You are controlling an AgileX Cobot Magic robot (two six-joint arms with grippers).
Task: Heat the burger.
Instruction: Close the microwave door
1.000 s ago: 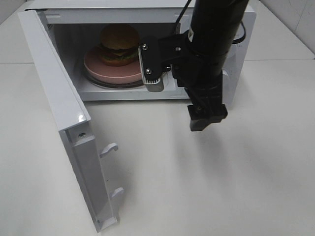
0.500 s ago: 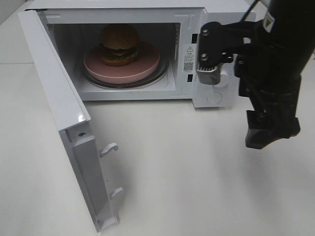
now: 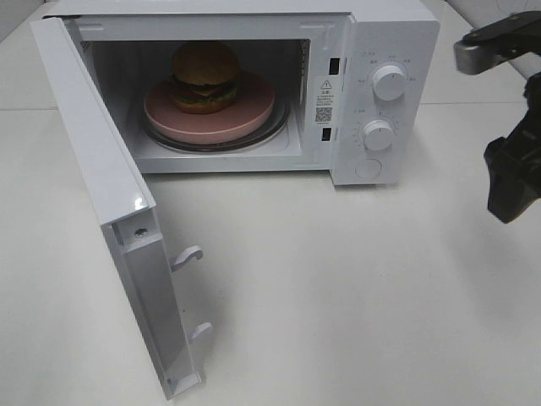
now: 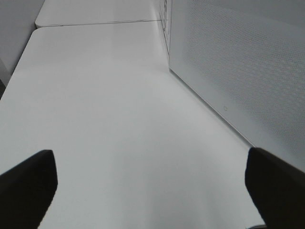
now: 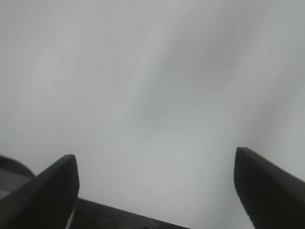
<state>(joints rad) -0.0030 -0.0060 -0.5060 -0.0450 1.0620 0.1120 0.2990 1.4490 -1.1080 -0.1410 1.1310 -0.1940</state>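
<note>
Ext. high: burger (image 3: 204, 76) sat on plate (image 3: 254, 110) inside microwave (image 3: 393, 34), towards far side of cavity. Door (image 3: 93, 169) stood wide open at left. R gripper (image 3: 511, 182) hung over table (image 3: 355, 288) at right edge, apart from microwave; jaw gap unreadable here.
L wrist: L gripper (image 4: 152, 191) jaws wide apart, nothing betw., over table, door's dotted face close by.
R wrist: R gripper (image 5: 157, 191) jaws apart, nothing betw., table below.
</note>
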